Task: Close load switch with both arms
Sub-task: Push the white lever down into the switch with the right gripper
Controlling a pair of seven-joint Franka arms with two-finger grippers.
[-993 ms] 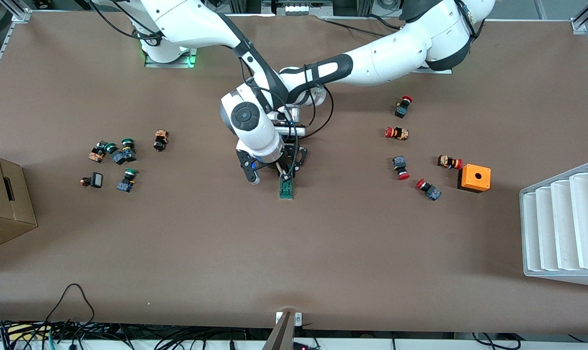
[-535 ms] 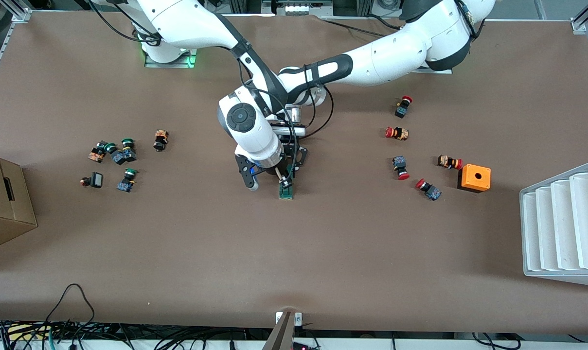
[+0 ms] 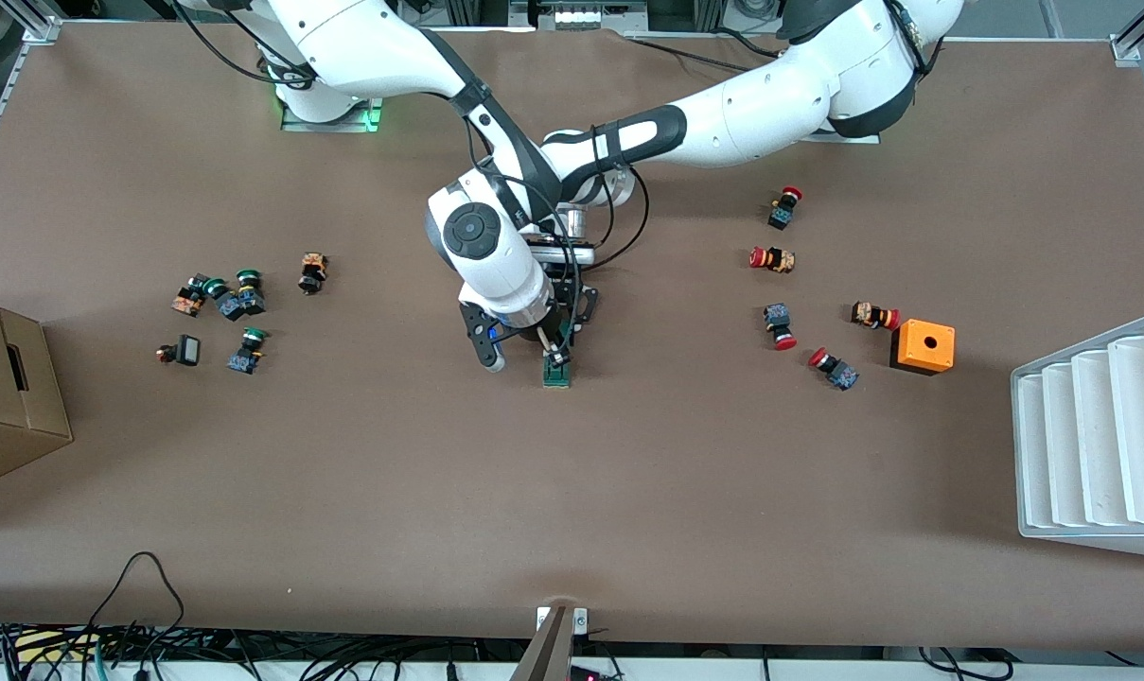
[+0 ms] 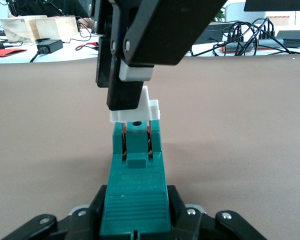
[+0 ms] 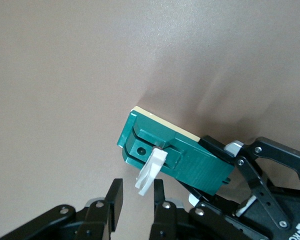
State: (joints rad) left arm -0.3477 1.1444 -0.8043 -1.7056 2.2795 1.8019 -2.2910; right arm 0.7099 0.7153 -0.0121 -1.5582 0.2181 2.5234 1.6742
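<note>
Barely shifted: right gripper finger against tab, left gripper clamping switch; off-axis push risks slipping.

Green load switch, white tab raised

No readable text, labels, brands or numbers anywhere. Only partial white marking sits on the left gripper body at the frame corner in the right wrist view, cut off, illegible. Small print on the left gripper body in the front view is too small to read. Load switch shows no legible markings.
</note>
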